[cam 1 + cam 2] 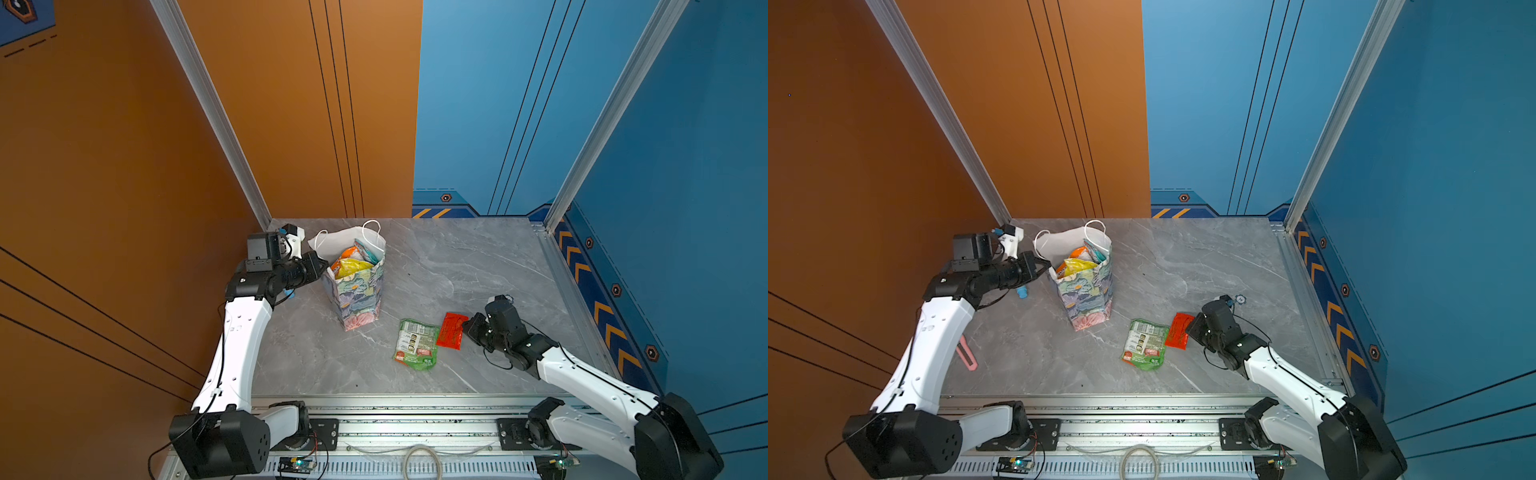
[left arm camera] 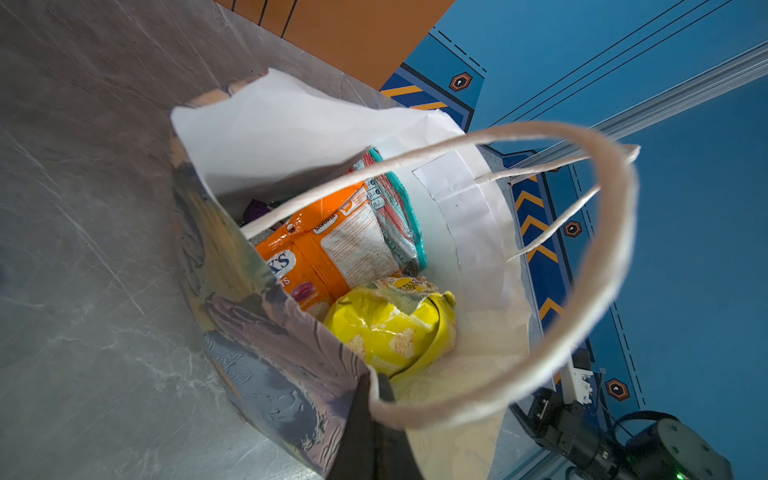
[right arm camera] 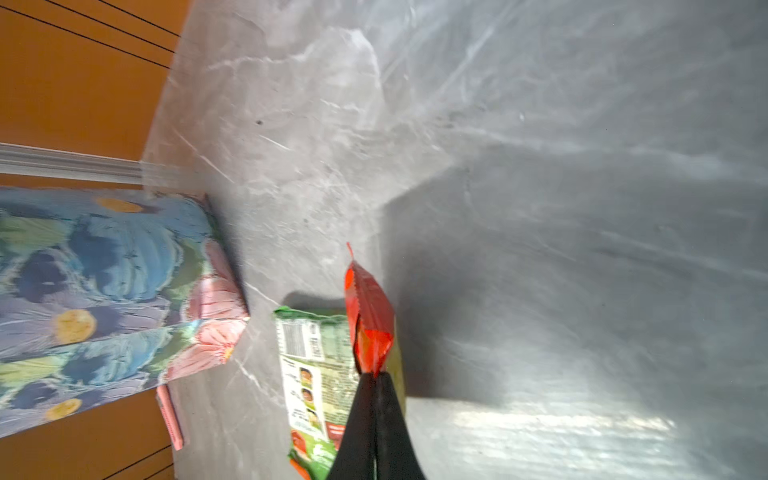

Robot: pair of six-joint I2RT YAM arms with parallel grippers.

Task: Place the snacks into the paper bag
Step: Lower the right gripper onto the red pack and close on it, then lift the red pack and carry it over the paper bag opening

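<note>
The floral paper bag point(image 1: 360, 297) point(image 1: 1090, 297) stands upright at the back left with its mouth open. My left gripper point(image 2: 374, 383) point(image 1: 325, 266) is shut on its near rim point(image 2: 332, 357), beside a white cord handle point(image 2: 611, 232). Inside lie an orange snack point(image 2: 332, 249), a yellow one point(image 2: 390, 324) and a teal one point(image 2: 401, 208). My right gripper point(image 3: 376, 376) point(image 1: 468, 325) point(image 1: 1191, 328) is shut on the edge of a red snack point(image 3: 370, 316) point(image 1: 451, 331) point(image 1: 1178, 331), low over the table. A green snack point(image 1: 417, 344) point(image 1: 1144, 344) point(image 3: 313, 374) lies flat just left of it.
A light-blue stick point(image 1: 289, 294) point(image 1: 1022, 293) lies under the left arm. A pink strip point(image 1: 966, 354) point(image 3: 170, 415) lies near the table's left edge. An orange wall bounds the left, a blue wall point(image 1: 623, 291) the right, a metal rail point(image 1: 415, 415) the front.
</note>
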